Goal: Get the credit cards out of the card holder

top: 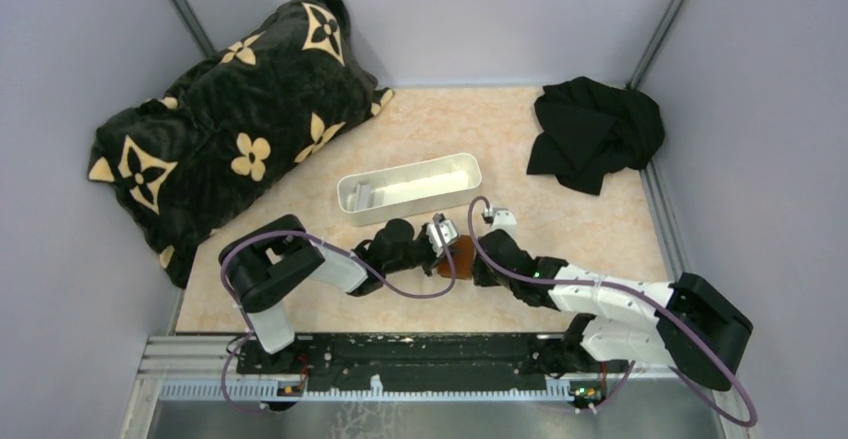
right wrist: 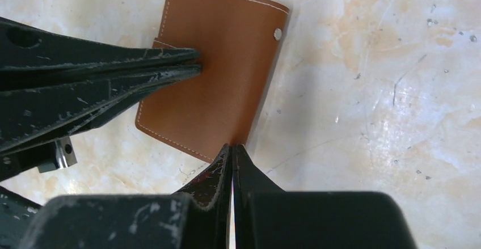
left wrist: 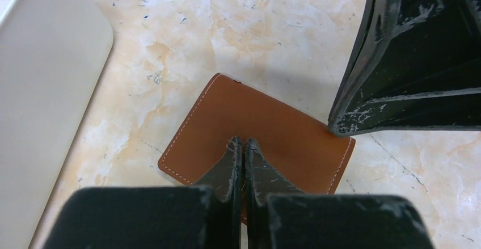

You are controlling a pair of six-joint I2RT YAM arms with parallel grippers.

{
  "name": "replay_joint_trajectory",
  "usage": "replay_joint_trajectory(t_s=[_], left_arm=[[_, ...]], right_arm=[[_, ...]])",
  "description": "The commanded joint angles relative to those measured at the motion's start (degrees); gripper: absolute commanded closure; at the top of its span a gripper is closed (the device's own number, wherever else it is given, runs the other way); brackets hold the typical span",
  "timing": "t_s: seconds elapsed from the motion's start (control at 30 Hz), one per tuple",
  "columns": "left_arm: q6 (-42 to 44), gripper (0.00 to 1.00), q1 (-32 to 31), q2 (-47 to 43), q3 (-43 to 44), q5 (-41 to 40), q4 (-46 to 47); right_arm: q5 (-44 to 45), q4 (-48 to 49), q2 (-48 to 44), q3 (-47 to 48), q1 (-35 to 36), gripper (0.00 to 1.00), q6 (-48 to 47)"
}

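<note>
The left tool (left wrist: pixel 244 147), fingers together with nothing between them, rests its tips on the brown cover of the card holder (left wrist: pixel 266 115). The holder lies folded flat on the bench (left wrist: pixel 227 22), directly beneath. To open it well, pin one leaf and lift the free edge (no credit cards show yet). The right tool (right wrist: pixel 232 150), also closed, touches the holder's far right edge. A white tray (left wrist: pixel 45 90) lies off to the left.

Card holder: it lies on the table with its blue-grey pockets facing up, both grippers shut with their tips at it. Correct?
No: the card holder shows only its brown leather outside, clear in the right wrist view. The left gripper and right gripper are shut, tips at it.
</note>
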Motion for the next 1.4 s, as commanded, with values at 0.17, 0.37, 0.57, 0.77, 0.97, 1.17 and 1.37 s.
replay_joint_trajectory(t_s=[0.17, 0.37, 0.57, 0.77, 0.97, 1.17, 1.37], left_arm=[[-1.57, 1.00, -0.88, 0.14, -2.44, -0.33, -2.94], [-1.81, 1.00, -1.00, 0.26, -2.05, -1.04, -3.25], [-2.17, 1.00, -1.00, -0.64, -1.63, -1.95, -5.20], [-3.23, 1.00, -0.92, -3.02, -0.68, -4.34, -8.02], [-3.77, 1.00, -0.87, -5.18, -1.14, -9.18, -10.26], [-5.05, 1.00, -0.83, -10.78, -2.80, -12.93, -11.01], [-7.83, 1.00, -0.83, -15.54, -2.35, -22.16, -19.51]], right_arm=[[-1.27, 6.36, 4.45, 6.87, 0.19, 1.00, -2.67], [-4.13, 9.62, 11.93, 8.01, 0.18, 1.00, -1.61], [-5.63, 12.14, 13.29, 4.36, 0.18, 1.00, 1.57], [-3.52, 9.32, 10.67, 1.38, 0.12, 1.00, 3.26], [-4.14, 8.20, 10.18, 1.33, 0.09, 1.00, 3.86], [-4.30, 7.76, 11.31, 2.40, 0.12, 1.00, 3.77], [-4.07, 7.15, 11.79, 3.29, 0.09, 1.00, 3.70]])
